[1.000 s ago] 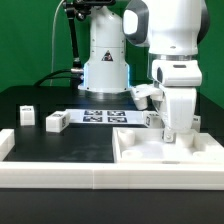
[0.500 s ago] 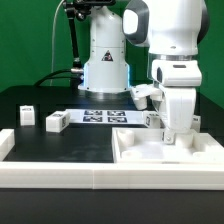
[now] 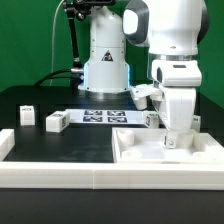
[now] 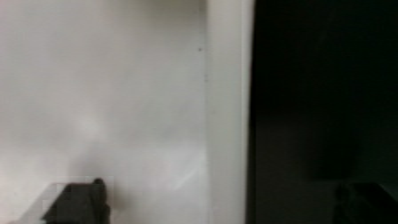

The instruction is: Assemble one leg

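Observation:
My gripper [image 3: 172,137] hangs at the far edge of the large white panel [image 3: 150,152] on the exterior view's right, fingertips down at its raised rim. In the wrist view the panel [image 4: 107,110] fills one side and black table the other. The gripper [image 4: 222,203] is open there, with one dark fingertip [image 4: 75,200] over the panel and the other over the table, holding nothing. Two small white legs with marker tags [image 3: 56,121] [image 3: 27,114] lie on the table at the exterior view's left. A third tagged piece [image 3: 150,120] sits just beside the gripper.
The marker board [image 3: 104,115] lies flat in front of the robot base [image 3: 105,70]. A low white rail [image 3: 60,176] runs along the table's near edge, with a raised end block [image 3: 7,143] at the exterior view's left.
The gripper has opened. Nothing else has moved.

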Robot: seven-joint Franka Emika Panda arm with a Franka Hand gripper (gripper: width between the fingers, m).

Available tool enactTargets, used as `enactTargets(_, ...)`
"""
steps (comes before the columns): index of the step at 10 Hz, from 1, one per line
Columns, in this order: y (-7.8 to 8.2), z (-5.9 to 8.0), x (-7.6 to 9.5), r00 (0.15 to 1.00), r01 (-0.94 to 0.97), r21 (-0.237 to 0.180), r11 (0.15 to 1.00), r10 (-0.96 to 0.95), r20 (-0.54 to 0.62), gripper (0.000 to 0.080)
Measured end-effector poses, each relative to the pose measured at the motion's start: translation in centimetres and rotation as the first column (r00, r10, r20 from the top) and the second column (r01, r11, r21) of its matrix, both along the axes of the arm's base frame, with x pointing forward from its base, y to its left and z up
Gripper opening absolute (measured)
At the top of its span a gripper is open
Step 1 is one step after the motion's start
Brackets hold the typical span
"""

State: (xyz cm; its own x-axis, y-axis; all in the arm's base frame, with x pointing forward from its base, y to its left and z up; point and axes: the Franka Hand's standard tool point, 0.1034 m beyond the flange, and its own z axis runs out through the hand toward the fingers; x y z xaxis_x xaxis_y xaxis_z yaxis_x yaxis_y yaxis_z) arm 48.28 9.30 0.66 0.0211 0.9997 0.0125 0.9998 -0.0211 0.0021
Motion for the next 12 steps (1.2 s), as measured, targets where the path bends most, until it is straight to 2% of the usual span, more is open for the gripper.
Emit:
enactTargets(2, 0.0, 0.1, 0.0, 1.000, 0.000, -0.001, 1.000, 0.000, 0.000, 0.0648)
enactTargets(3, -0.1, 0.6, 0.2, 1.000, 0.000, -0.004, 1.000, 0.000, 0.002, 0.0649)
enactTargets(4, 0.0, 1.5, 0.3, 1.000, 0.010, -0.007, 1.000, -0.010, 0.009, 0.0649)
enactTargets(7, 1.0, 5.3, 0.4, 0.994, 0.093, -0.007, 0.996, -0.092, 0.053, 0.0649)
enactTargets(8, 1.2, 5.6, 0.4, 0.993, 0.107, -0.005, 0.994, -0.106, 0.059, 0.0649)
enactTargets(11, 1.1, 5.4, 0.4, 0.987, 0.150, -0.003, 0.989, -0.150, 0.054, 0.0649)
enactTargets(12, 1.1, 5.4, 0.4, 0.965, 0.256, 0.012, 0.967, -0.256, 0.061, 0.0649)
